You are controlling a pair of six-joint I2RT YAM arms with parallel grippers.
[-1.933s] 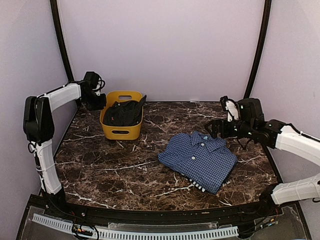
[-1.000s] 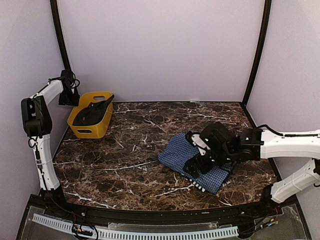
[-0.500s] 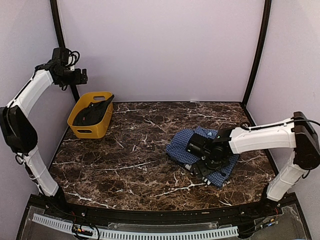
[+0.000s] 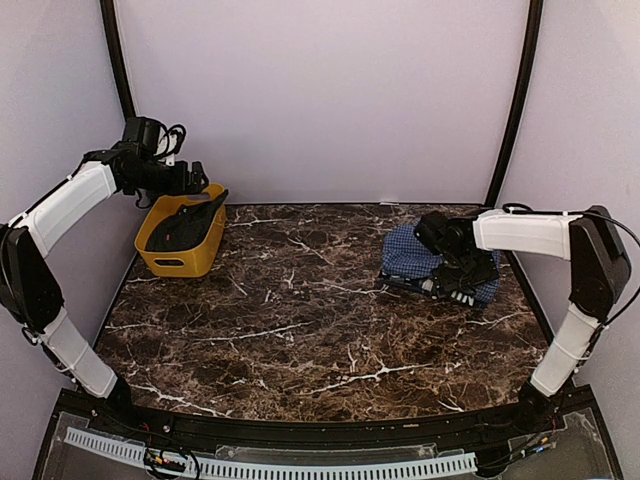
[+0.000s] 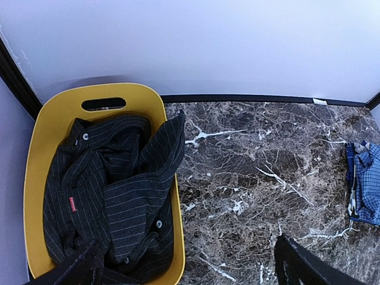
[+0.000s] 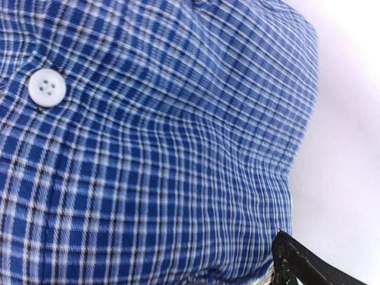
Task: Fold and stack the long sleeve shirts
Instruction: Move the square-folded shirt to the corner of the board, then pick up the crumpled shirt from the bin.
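I hold my left hand (image 5: pixel 190 264) wide open and empty above the black shirt (image 5: pixel 113 190) for pickup, my right hand (image 4: pixel 457 268) splayed on the blue shirt (image 4: pixel 402 256).

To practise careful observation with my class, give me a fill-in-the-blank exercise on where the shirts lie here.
1. The black pinstriped shirt lies crumpled in the ____ basket.
2. The blue checked shirt lies on the ____ side of the table.
3. The left hand hovers near the basket, its jaws ____.
Missing words: yellow; right; open.
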